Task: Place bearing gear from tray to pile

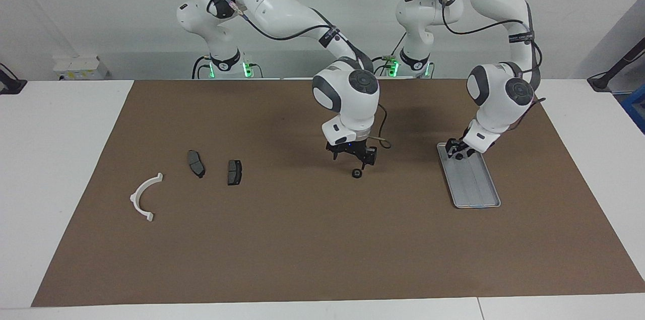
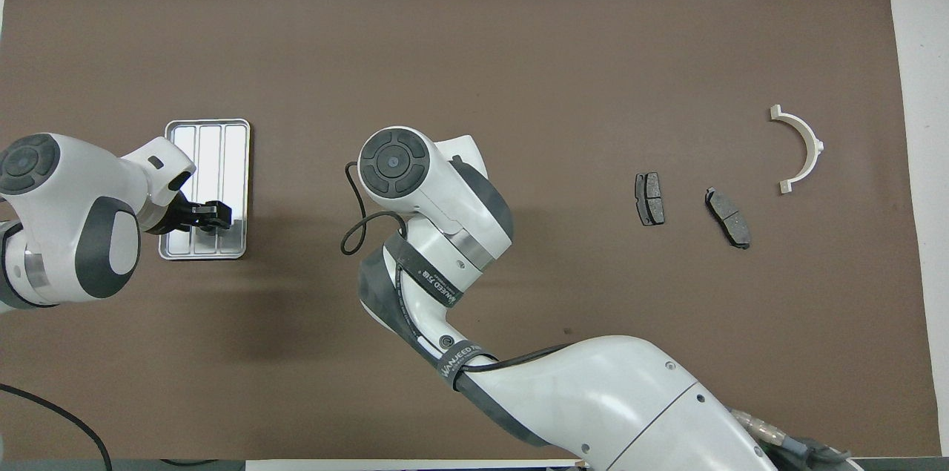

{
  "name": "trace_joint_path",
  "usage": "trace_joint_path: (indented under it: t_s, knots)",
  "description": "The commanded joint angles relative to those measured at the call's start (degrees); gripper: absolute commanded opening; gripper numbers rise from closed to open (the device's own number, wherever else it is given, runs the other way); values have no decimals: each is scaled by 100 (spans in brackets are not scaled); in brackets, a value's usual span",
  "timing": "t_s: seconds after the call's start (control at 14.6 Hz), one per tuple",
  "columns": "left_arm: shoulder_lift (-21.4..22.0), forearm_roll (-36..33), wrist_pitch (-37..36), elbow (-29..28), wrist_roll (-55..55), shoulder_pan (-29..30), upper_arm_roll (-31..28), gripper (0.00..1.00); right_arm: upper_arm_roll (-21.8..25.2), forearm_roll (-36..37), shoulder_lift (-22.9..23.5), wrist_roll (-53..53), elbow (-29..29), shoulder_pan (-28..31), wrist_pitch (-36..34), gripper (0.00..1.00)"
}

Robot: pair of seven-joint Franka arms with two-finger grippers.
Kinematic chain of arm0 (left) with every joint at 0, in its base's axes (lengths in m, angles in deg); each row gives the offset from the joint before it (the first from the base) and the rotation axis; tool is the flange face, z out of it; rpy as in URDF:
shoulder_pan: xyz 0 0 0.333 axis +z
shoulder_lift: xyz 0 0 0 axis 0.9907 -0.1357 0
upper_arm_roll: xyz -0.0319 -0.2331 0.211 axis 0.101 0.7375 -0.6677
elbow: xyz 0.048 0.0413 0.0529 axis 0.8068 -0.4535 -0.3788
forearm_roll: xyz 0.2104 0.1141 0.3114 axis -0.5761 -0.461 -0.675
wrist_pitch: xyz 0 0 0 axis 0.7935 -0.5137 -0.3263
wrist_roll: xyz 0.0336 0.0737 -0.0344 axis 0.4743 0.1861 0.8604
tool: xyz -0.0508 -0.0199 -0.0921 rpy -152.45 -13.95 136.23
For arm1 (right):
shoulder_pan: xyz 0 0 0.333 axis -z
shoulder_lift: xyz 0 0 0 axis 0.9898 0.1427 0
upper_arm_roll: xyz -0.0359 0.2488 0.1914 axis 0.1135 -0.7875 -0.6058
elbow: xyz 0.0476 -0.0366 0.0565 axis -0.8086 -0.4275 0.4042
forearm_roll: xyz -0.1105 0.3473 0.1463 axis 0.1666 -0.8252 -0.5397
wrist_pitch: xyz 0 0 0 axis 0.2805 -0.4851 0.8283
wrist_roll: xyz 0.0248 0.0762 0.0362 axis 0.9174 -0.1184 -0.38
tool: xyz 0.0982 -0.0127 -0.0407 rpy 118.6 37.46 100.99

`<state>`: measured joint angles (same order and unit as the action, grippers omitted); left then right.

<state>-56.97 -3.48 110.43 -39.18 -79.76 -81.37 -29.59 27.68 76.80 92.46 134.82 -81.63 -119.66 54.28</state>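
A small dark bearing gear (image 1: pixel 357 174) lies on the brown mat mid-table; the overhead view hides it under the right arm. My right gripper (image 1: pixel 352 157) hangs open just above it, not touching. The silver ribbed tray (image 1: pixel 473 186) (image 2: pixel 209 136) lies toward the left arm's end. My left gripper (image 1: pixel 457 151) (image 2: pixel 213 216) is down in the tray's end nearer to the robots, where a small dark part shows at its tip; whether it is gripped is unclear. Two dark brake pads (image 1: pixel 196 164) (image 1: pixel 234 172) and a white bracket (image 1: pixel 143 196) lie spread out toward the right arm's end.
The brown mat (image 1: pixel 322 249) covers most of the white table. In the overhead view the pads (image 2: pixel 649 199) (image 2: pixel 728 217) and the bracket (image 2: pixel 799 148) lie apart from both arms. A black cable (image 2: pixel 356 222) loops off the right wrist.
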Motion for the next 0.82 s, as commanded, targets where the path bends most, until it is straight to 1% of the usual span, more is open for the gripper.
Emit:
trace_joint_path:
  t_s: [0.0, 0.07, 0.14, 0.41, 0.76]
  knots:
    - [201, 7, 178, -250, -25, 93, 59, 66, 30, 202, 428, 120, 581, -134, -177, 100]
    - [201, 7, 187, -250, -16, 93, 59, 61, 30, 203, 507, 120, 626, -134, -169, 100]
    - [192, 7, 213, -250, -16, 93, 59, 59, 30, 203, 534, 128, 635, -134, -169, 100]
    - [157, 7, 274, -258, -16, 84, 59, 59, 4, 203, 543, 120, 574, -134, -90, 100]
    - [139, 7, 284, -258, -25, 84, 59, 58, -14, 159, 543, 93, 390, -134, 366, 100]
